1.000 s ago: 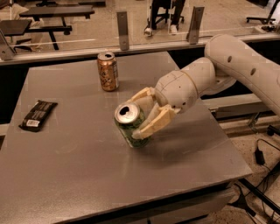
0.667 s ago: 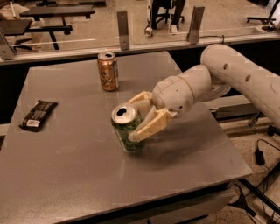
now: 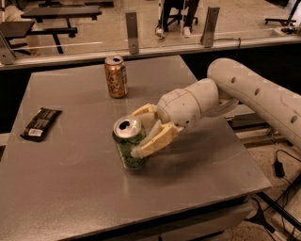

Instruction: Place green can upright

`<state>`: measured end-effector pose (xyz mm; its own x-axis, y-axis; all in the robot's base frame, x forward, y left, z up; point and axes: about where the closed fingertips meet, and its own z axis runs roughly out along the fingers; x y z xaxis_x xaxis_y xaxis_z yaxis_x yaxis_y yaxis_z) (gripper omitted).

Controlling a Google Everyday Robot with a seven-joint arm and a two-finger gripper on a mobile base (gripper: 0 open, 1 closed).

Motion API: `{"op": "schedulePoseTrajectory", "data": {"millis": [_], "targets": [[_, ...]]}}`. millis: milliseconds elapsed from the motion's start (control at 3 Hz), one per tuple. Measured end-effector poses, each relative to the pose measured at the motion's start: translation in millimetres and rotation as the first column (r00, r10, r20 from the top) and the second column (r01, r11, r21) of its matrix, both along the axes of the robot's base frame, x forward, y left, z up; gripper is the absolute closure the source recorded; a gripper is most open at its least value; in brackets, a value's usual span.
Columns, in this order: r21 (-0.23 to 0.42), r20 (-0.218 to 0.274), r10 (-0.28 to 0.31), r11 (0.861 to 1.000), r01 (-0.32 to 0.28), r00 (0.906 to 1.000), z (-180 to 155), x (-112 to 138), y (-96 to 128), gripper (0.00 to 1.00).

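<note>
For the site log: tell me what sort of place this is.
Likely an office or lab break area: grey table, glass partition behind it, more tables and an office chair beyond. The tool holds the green can mid-table.

I record dim, warm overhead light; the gripper (image 3: pixel 135 133), closed around the green can (image 3: pixel 127 156), casts soft shadow on the table (image 3: pixel 70 188).

A grey table (image 3: pixel 188 188) is seen carrying three things. An orange-brown can (image 3: pixel 115 76) is stood upright near the far edge, and a black packet (image 3: pixel 41 124) is laid flat at the left. The green can (image 3: pixel 126 149) (slightly tilted) is set near the middle, clasped by the gripper (image 3: pixel 136 133).
</note>
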<state>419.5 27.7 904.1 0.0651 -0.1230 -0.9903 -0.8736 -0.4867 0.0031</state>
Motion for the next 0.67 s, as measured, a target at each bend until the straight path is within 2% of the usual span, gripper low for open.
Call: {"op": "schedulePoseTrajectory", "data": {"millis": [333, 667], "targets": [[0.009, -0.009, 0.019, 1.0, -0.019, 0.9998, -4.9, -4.7, 6.6, 0.81], [0.013, -0.017, 0.033, 0.999, -0.033, 0.9993, -8.2, -7.6, 10.8, 0.57]]}}
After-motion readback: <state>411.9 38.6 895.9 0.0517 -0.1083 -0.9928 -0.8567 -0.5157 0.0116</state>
